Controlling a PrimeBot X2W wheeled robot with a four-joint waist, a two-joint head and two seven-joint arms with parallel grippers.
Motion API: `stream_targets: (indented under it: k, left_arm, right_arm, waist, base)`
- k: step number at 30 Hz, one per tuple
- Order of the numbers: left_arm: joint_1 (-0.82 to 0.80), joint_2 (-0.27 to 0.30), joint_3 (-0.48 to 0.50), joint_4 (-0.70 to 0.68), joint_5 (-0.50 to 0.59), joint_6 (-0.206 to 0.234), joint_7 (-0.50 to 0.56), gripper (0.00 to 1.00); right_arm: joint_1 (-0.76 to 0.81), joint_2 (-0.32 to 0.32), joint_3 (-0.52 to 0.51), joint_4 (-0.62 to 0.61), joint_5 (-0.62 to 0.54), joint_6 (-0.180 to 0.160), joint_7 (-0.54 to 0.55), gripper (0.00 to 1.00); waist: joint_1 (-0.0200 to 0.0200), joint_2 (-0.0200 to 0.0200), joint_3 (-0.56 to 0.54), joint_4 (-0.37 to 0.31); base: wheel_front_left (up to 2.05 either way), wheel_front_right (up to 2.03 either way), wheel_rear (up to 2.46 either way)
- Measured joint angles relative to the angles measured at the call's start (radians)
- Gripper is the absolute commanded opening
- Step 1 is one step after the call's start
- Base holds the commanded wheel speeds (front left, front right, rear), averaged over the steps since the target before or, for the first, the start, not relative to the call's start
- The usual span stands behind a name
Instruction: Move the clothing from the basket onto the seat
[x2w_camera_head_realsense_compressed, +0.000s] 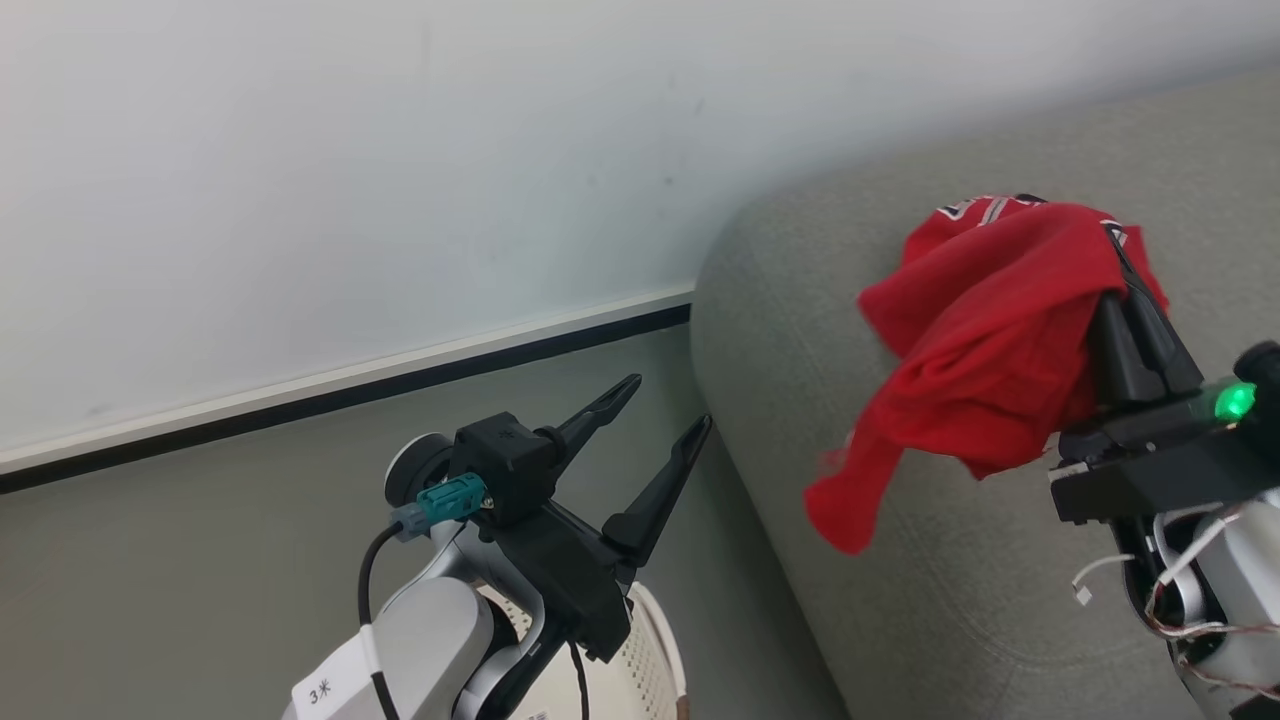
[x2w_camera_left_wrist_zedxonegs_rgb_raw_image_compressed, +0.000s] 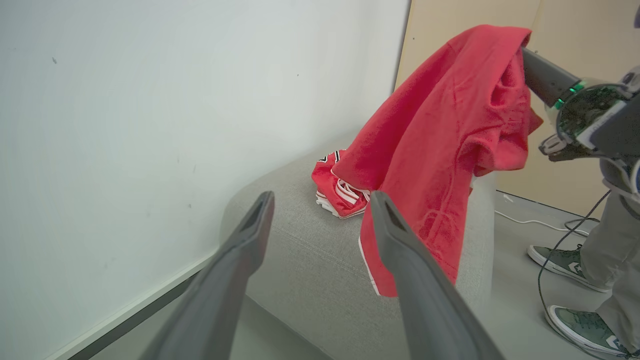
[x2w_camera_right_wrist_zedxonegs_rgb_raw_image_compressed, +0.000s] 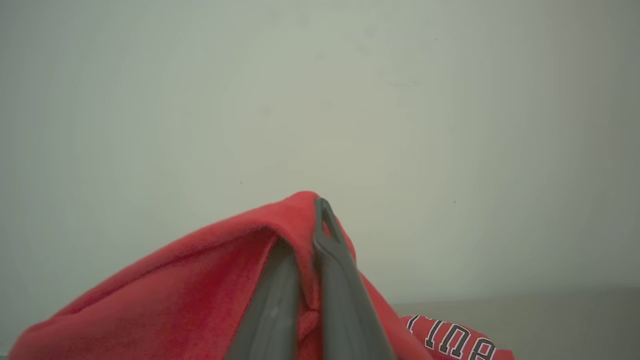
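A plain red garment (x2w_camera_head_realsense_compressed: 990, 340) hangs from my right gripper (x2w_camera_head_realsense_compressed: 1118, 262), which is shut on it above the grey seat (x2w_camera_head_realsense_compressed: 800, 330). The cloth drapes over the fingertips and its loose end dangles toward the seat's front edge. In the left wrist view this held garment (x2w_camera_left_wrist_zedxonegs_rgb_raw_image_compressed: 445, 150) hangs in front of a second red garment (x2w_camera_left_wrist_zedxonegs_rgb_raw_image_compressed: 340, 192) with striped trim lying on the seat (x2w_camera_left_wrist_zedxonegs_rgb_raw_image_compressed: 300, 250). The right wrist view shows the fingers (x2w_camera_right_wrist_zedxonegs_rgb_raw_image_compressed: 330, 260) pinching red cloth (x2w_camera_right_wrist_zedxonegs_rgb_raw_image_compressed: 175, 295), with the lettered garment (x2w_camera_right_wrist_zedxonegs_rgb_raw_image_compressed: 450, 340) below. My left gripper (x2w_camera_head_realsense_compressed: 670, 400) stands open over the floor beside the seat.
A white wall (x2w_camera_head_realsense_compressed: 400, 150) with a dark baseboard runs behind the seat and basket. A person's shoes (x2w_camera_left_wrist_zedxonegs_rgb_raw_image_compressed: 565, 260) stand on the grey floor to the right of the seat, with a white cable (x2w_camera_left_wrist_zedxonegs_rgb_raw_image_compressed: 530, 220) lying nearby. A beige panel (x2w_camera_left_wrist_zedxonegs_rgb_raw_image_compressed: 450, 25) stands behind.
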Motion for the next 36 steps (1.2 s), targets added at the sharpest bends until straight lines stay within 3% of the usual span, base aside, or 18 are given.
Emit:
stream_targets:
  k: [7, 17, 28, 36]
  left_arm:
    - [0.000, -0.001, -0.005, -0.020, 0.004, 0.001, 0.004, 1.00]
    - [-0.011, -0.006, -0.013, -0.030, 0.009, 0.001, 0.016, 1.00]
    - [-0.037, -0.017, -0.026, -0.024, 0.009, -0.009, 0.027, 1.00]
    - [-0.051, -0.015, -0.036, -0.050, 0.018, -0.009, 0.044, 1.00]
  right_arm:
    - [0.105, -0.014, -0.066, -0.122, -0.018, -0.025, 0.000, 0.00]
    - [0.169, -0.016, -0.146, -0.207, -0.025, -0.034, 0.000, 0.00]
    - [0.187, -0.017, -0.216, -0.236, -0.033, -0.035, 0.000, 0.00]
    - [0.080, -0.049, -0.265, -0.171, -0.006, -0.024, 0.000, 0.00]
  waist:
    - [0.0000, 0.0000, 0.015, -0.082]
    - [0.0000, 0.0000, 0.057, -0.171]
    - [0.0000, 0.0000, 0.099, -0.179]
    - [0.0000, 0.0000, 0.137, -0.164]
  base:
    - [0.00, 0.00, 0.00]
    - [0.00, 0.00, 0.00]
    - [0.00, 0.00, 0.00]
    - [0.00, 0.00, 0.00]
